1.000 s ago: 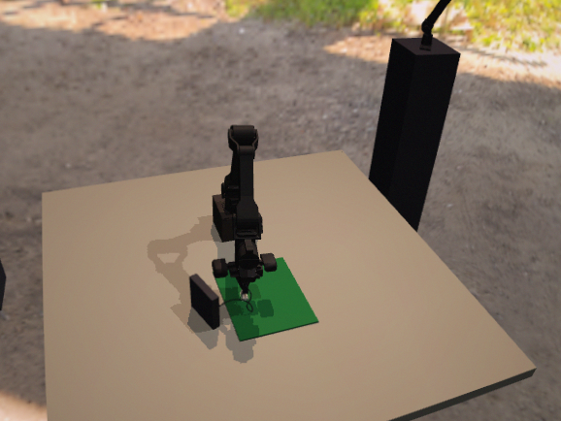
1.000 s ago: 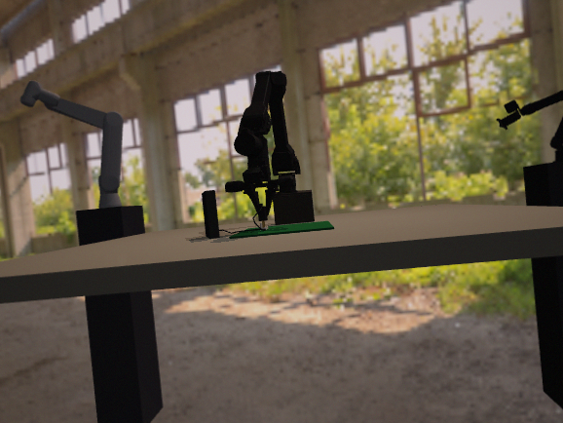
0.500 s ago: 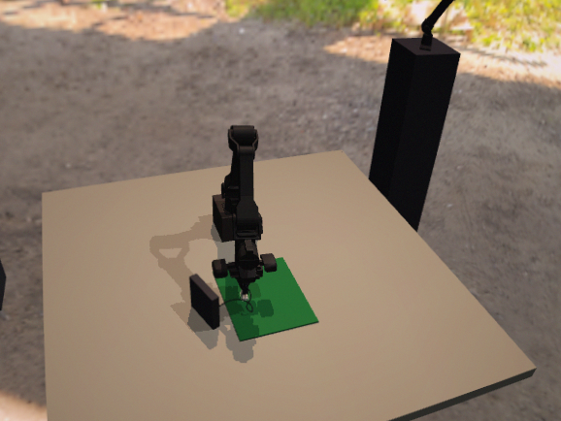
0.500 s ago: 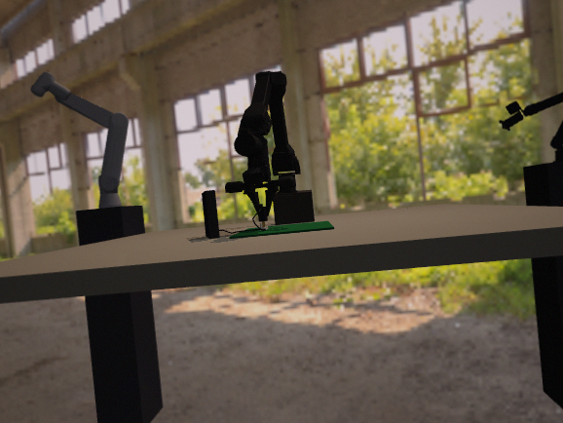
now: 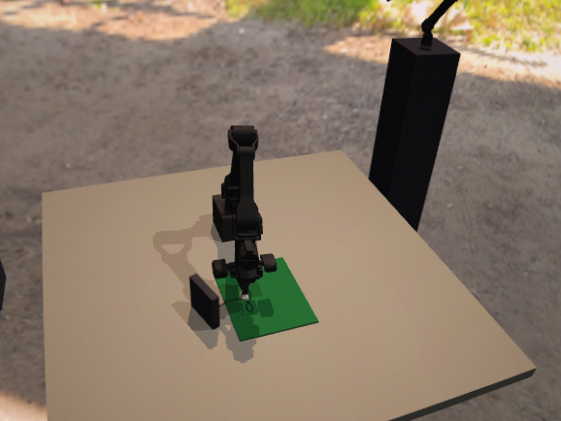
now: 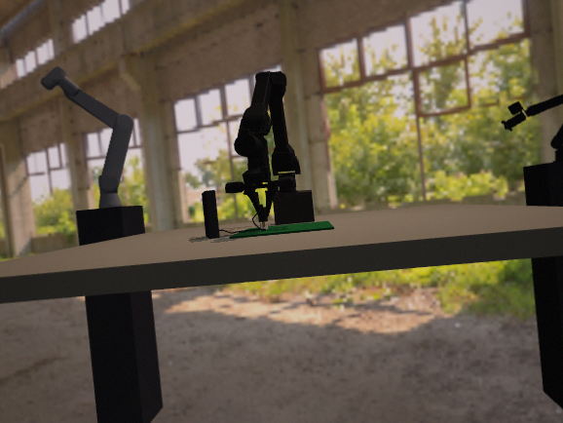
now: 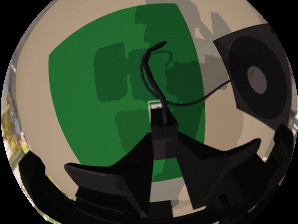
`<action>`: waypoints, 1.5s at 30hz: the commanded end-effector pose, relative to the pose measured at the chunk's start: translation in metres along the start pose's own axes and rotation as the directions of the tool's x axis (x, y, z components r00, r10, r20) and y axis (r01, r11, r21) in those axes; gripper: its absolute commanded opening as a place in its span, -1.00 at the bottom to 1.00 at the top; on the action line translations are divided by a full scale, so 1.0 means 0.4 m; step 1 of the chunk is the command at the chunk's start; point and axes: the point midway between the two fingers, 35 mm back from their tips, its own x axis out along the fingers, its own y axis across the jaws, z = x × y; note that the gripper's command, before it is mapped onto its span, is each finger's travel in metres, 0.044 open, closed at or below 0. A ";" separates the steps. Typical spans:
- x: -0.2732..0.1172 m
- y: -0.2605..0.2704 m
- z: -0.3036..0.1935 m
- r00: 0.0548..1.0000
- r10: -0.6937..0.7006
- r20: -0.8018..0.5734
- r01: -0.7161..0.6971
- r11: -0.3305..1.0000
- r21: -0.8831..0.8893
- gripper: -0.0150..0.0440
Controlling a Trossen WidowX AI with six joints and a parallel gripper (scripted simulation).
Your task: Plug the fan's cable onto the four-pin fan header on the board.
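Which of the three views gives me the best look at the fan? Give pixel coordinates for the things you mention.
The wrist view: the fan (image 5: pixel 204 302) (image 6: pixel 210 214) (image 7: pixel 257 80) turns its round face and pale hub to that camera, with its cable running off, though the picture's edge is close. The top view shows it standing beside the board (image 5: pixel 291 296) (image 6: pixel 307 227) (image 7: pixel 75 75), face hidden; the exterior view, only a narrow dark upright.

So the board (image 5: pixel 291 296) (image 6: pixel 304 227) (image 7: pixel 80 60) is plain green with darker green shadow patches, on a tan table (image 5: pixel 388 315) (image 6: pixel 414 231) (image 7: pixel 37 65). Fan (image 5: pixel 204 302) (image 6: pixel 210 214) (image 7: pixel 240 100)'s got a black frame plus a greyish-brown hub, its cable (image 5: pixel 232 301) (image 6: pixel 227 231) (image 7: pixel 210 96) is black, and the header (image 5: pixel 245 296) (image 6: pixel 264 225) (image 7: pixel 154 104) looks whitish. Gripper (image 5: pixel 245 290) (image 6: pixel 263 220) (image 7: pixel 161 135)'s all dark too, pretty much black.
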 end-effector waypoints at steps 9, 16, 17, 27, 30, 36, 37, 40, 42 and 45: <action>0.003 0.002 -0.001 1.000 0.005 -0.003 -0.005 1.000 0.004 -0.49; 0.003 0.002 0.000 1.000 0.005 -0.003 -0.005 1.000 0.004 -0.49; 0.003 0.002 0.000 1.000 0.005 -0.003 -0.005 1.000 0.004 -0.49; 0.003 0.002 0.001 1.000 0.005 -0.003 -0.005 1.000 0.004 -0.49; 0.003 0.002 0.001 1.000 0.005 -0.003 -0.005 1.000 0.004 -0.49; 0.006 0.002 0.001 1.000 0.005 -0.003 -0.005 1.000 0.004 -0.49; 0.008 0.002 0.001 1.000 0.005 -0.003 -0.005 1.000 0.004 -0.49; 0.012 0.002 0.001 1.000 0.005 -0.003 -0.005 1.000 0.004 -0.49; 0.015 0.002 0.001 1.000 0.005 -0.003 -0.005 1.000 0.004 -0.49; 0.019 0.002 0.001 1.000 0.005 -0.003 -0.005 1.000 0.004 -0.49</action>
